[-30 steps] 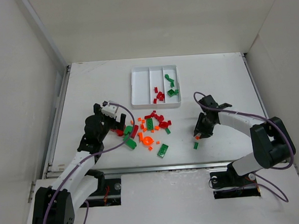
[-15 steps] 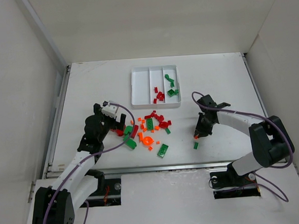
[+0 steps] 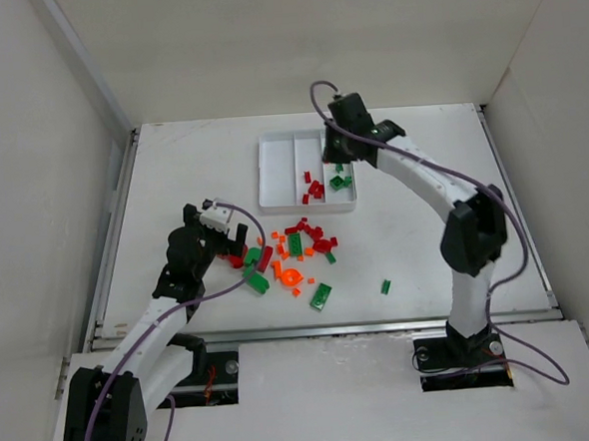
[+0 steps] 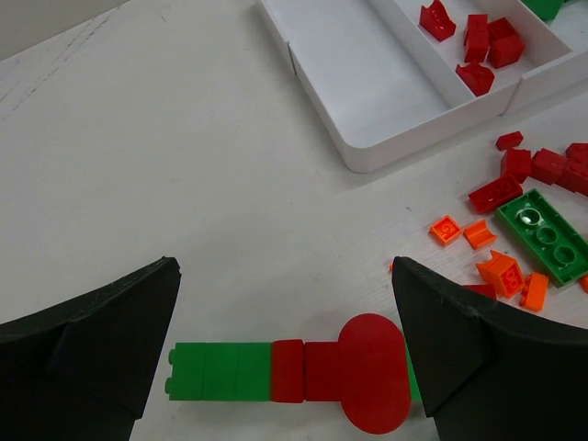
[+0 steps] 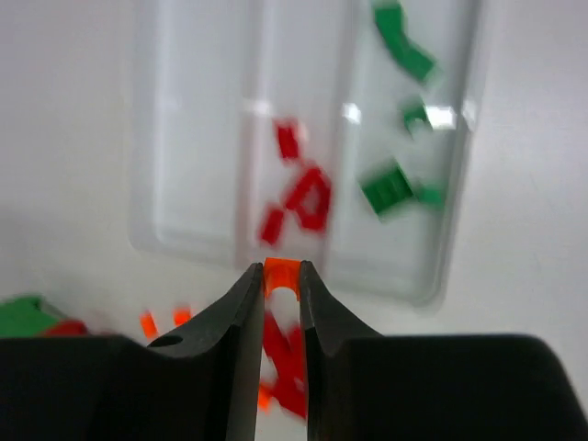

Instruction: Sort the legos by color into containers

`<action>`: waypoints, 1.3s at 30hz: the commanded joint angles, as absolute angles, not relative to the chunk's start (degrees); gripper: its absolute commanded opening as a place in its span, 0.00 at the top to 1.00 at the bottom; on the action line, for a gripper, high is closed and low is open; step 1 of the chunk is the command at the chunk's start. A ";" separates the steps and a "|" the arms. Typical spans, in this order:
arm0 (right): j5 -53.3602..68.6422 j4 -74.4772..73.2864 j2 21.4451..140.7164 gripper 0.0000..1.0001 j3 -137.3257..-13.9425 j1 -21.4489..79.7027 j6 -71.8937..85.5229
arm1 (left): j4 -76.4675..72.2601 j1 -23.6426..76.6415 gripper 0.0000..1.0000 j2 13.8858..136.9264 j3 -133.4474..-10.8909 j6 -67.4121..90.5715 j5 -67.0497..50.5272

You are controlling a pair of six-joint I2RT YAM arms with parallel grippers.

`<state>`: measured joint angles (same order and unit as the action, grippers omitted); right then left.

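A tiny orange brick point(image 5: 282, 275), likely light, rigid and slick, is pinched by its flat sides in the narrow jaws of the right gripper point(image 5: 280, 285), above the tray point(image 3: 273, 197) at the table's point(image 3: 191, 167) far centre. The left gripper point(image 4: 285, 266), jaws wide, hovers over the loose legos point(image 3: 296, 245).

legos point(image 3: 298, 248) heaped before tray point(image 3: 277, 172); others in middle, right compartments point(image 3: 309, 155)

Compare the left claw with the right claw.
The left claw stands wide open and holds nothing; the right claw is shut on an orange lego. The left claw sits low by the loose legos; the right claw hangs over the tray. Both are black and two-fingered.
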<state>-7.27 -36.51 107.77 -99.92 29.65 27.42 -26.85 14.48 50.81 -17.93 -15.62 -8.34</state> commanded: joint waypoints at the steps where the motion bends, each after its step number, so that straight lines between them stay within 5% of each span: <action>1: -5.64 -33.76 123.43 0.89 -119.19 31.98 19.79 | -27.86 13.89 0.00 49.75 -18.46 -17.40 -6.51; 6: 1.49 -31.04 135.67 0.84 -136.46 33.84 18.54 | -27.86 13.36 0.00 49.75 -18.46 -18.72 -6.50; 12: 8.17 -23.12 138.07 0.73 -134.21 35.07 18.54 | -27.86 12.30 0.00 49.75 -18.46 -18.19 -6.50; 13: 8.17 -23.99 138.86 0.68 -134.21 35.07 18.54 | -27.86 12.30 0.00 49.75 -18.46 -18.19 -6.50; 14: 8.17 -23.99 138.87 0.47 -134.21 35.07 18.54 | -27.86 12.30 0.00 50.27 -18.46 -18.19 -6.50; 17: 8.17 -25.66 138.87 0.14 -134.21 35.07 17.23 | -27.86 12.30 0.00 50.27 -18.46 -18.19 -7.03; 19: 8.17 -27.06 138.34 0.07 -133.69 35.07 16.44 | -27.86 12.30 0.00 50.27 -18.46 -18.19 -7.03; 29: -1.45 -36.35 120.87 0.00 -122.45 35.07 12.92 | -28.39 12.30 0.00 50.80 -18.98 -18.19 -7.03; 33: -11.05 -48.55 109.88 0.00 -107.08 35.07 13.96 | -29.08 12.30 0.00 50.27 -18.37 -18.72 -6.50; 39: -2.83 -55.02 94.42 0.00 -73.78 35.07 26.35 | -33.48 12.30 0.00 50.80 -16.44 -21.80 -10.19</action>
<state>-5.34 -45.65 95.92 -84.33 34.94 19.33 -28.03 12.56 50.94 -17.56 -19.53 -7.57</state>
